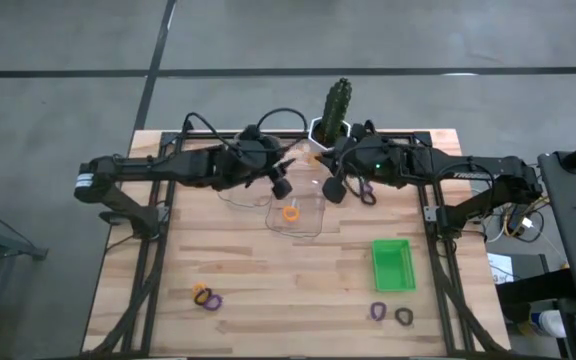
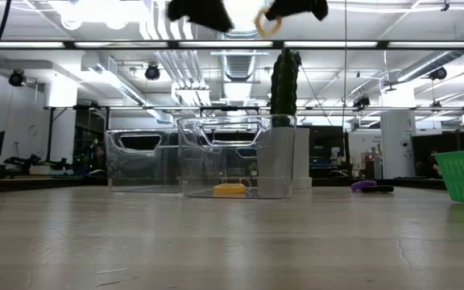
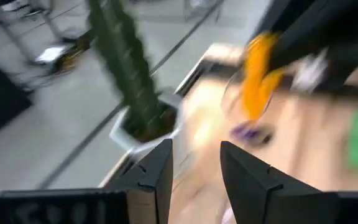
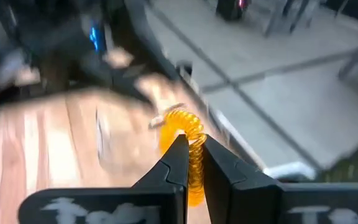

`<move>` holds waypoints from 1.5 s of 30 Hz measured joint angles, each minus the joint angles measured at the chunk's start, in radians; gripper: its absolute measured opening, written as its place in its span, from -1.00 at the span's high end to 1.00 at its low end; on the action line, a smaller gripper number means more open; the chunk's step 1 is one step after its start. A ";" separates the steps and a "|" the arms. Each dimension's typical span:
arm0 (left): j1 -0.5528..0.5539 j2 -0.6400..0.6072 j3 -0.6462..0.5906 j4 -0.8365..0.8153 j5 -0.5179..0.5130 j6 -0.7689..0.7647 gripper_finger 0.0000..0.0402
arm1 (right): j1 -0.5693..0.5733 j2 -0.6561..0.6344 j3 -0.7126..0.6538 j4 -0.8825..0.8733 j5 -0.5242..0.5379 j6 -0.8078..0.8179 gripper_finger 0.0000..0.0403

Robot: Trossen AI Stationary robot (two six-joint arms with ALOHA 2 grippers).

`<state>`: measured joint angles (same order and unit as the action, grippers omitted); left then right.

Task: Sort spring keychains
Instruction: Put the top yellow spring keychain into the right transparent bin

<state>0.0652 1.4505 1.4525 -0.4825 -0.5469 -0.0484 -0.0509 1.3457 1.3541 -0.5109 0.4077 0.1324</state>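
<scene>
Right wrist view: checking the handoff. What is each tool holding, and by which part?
The right tool pinches an orange spring keychain across its coil. The left tool is open and holds nothing.

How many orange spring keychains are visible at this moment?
3: one orange keychain pinched in the right gripper above the table, one inside the clear box, and one at the table's near left. Others may be hidden under the arms.

One orange spring keychain (image 4: 188,155) hangs pinched in the right claw (image 4: 194,163); another (image 1: 290,212) lies centre — orange and purple (image 1: 207,297) at 7 o'clock, purple and black (image 1: 391,313) at 5.
</scene>
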 joint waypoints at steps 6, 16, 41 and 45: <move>0.004 -0.018 0.000 -0.461 -0.424 -0.124 0.36 | -0.002 0.041 -0.040 -0.080 -0.142 0.081 0.90; 0.016 -0.038 -0.050 -1.033 -0.393 -0.699 0.36 | -0.008 0.244 -0.026 -0.070 -0.328 0.015 0.89; 0.007 -0.541 -0.708 -0.605 0.006 -0.946 0.36 | -0.051 0.453 0.030 -0.061 -0.453 -0.113 0.88; 0.005 -0.618 -0.807 -0.463 0.088 -0.860 0.36 | -0.053 0.452 0.030 -0.041 -0.454 -0.141 0.88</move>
<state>0.0700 0.8322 0.6458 -0.9456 -0.4589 -0.9081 -0.1034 1.7981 1.3842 -0.5514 -0.0460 -0.0090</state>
